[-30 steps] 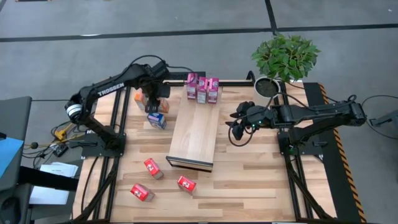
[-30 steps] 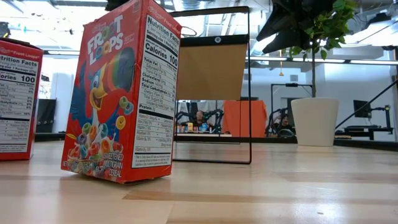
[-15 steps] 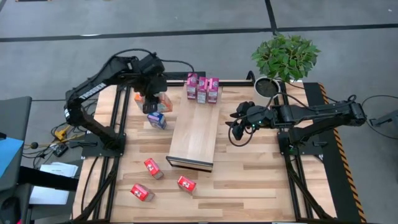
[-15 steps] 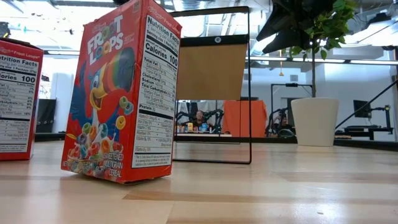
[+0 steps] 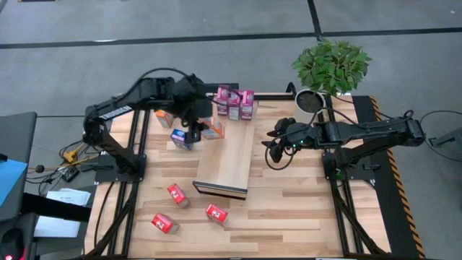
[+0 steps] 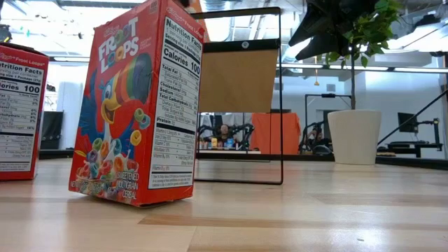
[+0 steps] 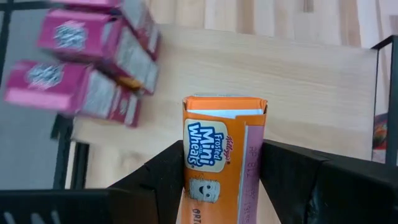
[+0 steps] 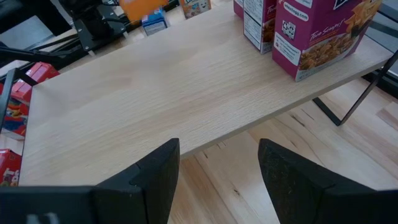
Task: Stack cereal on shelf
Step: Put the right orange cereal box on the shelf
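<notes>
My left gripper (image 5: 204, 126) is shut on an orange Mini Wheats cereal box (image 7: 224, 155), over the left edge of the pale wooden shelf (image 5: 227, 155) near its far end. Three magenta boxes (image 5: 234, 101) stand on the shelf's far end. A blue box (image 5: 182, 137) and another orange box (image 5: 163, 118) rest on the table left of the shelf. Three red boxes (image 5: 177, 195) lie near the front left. My right gripper (image 5: 273, 144) is open and empty, just right of the shelf. My left gripper pinches the orange box's two narrow sides (image 7: 254, 168) between its two fingers (image 7: 163, 180), below the box's top flap. The fingers come from above, slanting down. The box shows lengthwise between them, its top end (image 7: 225, 104) pointing away from the wrist, above the shelf top.
A potted plant (image 5: 330, 65) stands at the far right corner. In the low view a red Froot Loops box (image 6: 133, 105) stands close in front, another (image 6: 17, 112) at the left. The shelf's near half (image 8: 155, 93) is bare plank.
My left gripper has lifted the orange box from the table's far left and carried it toward the table's right edge, from beside the blue box to the shelf's left edge. The right arm has kept still.
</notes>
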`<state>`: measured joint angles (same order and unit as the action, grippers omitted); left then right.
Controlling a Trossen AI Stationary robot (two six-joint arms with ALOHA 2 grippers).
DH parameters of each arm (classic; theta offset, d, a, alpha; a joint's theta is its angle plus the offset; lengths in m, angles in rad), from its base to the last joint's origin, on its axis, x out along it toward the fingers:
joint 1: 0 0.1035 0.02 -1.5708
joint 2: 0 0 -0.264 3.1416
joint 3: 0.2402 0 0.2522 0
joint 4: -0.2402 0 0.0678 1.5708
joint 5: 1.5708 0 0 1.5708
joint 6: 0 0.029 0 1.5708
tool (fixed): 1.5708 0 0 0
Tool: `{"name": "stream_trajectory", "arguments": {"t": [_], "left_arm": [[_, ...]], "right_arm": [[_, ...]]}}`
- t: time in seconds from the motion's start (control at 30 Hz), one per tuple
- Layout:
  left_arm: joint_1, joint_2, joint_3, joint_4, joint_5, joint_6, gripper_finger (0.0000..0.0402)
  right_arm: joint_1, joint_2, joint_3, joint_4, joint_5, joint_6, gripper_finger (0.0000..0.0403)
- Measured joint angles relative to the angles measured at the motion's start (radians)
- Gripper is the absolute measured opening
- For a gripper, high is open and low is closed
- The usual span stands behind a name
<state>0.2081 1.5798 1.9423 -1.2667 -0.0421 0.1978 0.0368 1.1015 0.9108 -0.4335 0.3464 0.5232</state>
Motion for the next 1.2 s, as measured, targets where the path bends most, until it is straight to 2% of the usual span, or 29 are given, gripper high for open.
{"name": "stream_trajectory", "arguments": {"t": [0.3, 0.47, 0.57, 0.8, 0.93, 1.07, 1.2], "left_arm": [[-0.021, 0.136, -0.001, 0.027, -0.034, 0.063, 0.0176], [-0.033, 0.16, -0.001, 0.039, -0.038, 0.135, 0.0183], [-0.041, 0.157, -0.001, 0.076, -0.053, 0.148, 0.0206], [-0.062, 0.141, 0.035, 0.068, -0.145, 0.149, 0.0291], [-0.085, 0.14, 0.099, 0.049, -0.18, 0.135, 0.0312], [-0.114, 0.14, 0.19, -0.062, -0.158, 0.012, 0.0297], [-0.167, 0.122, 0.257, -0.199, -0.133, -0.084, 0.0225]], "right_arm": [[0.0, 0.0, 0.0, 0.0, -0.001, 0.0, 0.0245], [0.0, 0.0, 0.0, 0.0, -0.003, 0.0, 0.0245], [0.0, 0.0, 0.0, 0.0, -0.004, 0.0, 0.0245], [0.0, 0.0, 0.0, 0.0, -0.004, 0.001, 0.0245], [0.0, 0.0, 0.0, 0.001, -0.004, 0.001, 0.0245], [0.0, 0.0, 0.0, 0.001, -0.004, 0.001, 0.0245], [0.0, 0.0, 0.0, 0.0, -0.004, 0.001, 0.0245]]}}
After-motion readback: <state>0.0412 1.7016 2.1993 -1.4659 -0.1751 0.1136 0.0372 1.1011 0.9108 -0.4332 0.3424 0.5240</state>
